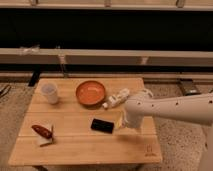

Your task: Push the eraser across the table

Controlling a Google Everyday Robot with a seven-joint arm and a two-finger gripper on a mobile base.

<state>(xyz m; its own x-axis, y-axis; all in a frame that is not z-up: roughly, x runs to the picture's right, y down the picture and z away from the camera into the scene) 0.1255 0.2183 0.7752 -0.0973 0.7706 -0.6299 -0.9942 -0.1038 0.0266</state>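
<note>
Light wooden planks, running lengthwise, form the rectangular top of the table [75, 147]; a small dark logo [148, 148] is printed near its front right corner, and the legs are cut off by the lower edge of the view. Toward the front left, a dark red elongated item [41, 131] lies on a small white square [46, 140]; its material cannot be made out. The eraser [102, 125] is a small, flat, matte black rectangular block lying flat on the planks, right of the table's centre, with its long side roughly parallel to the front edge. The gripper [121, 121] sits low over the table just beside the eraser's right end; contact cannot be confirmed, and whether the gripper is open or closed cannot be told, since the wrist housing covers it. The arm [170, 107] is a smooth white shell with small dark dots, entering from the right edge. Farther back stand a round orange bowl [90, 92], a white cup [49, 93] well to its left, and a pale bottle [116, 98] lying on its side just right of the bowl. Behind the table, a long pale ledge [100, 56] runs under a dark wall.
</note>
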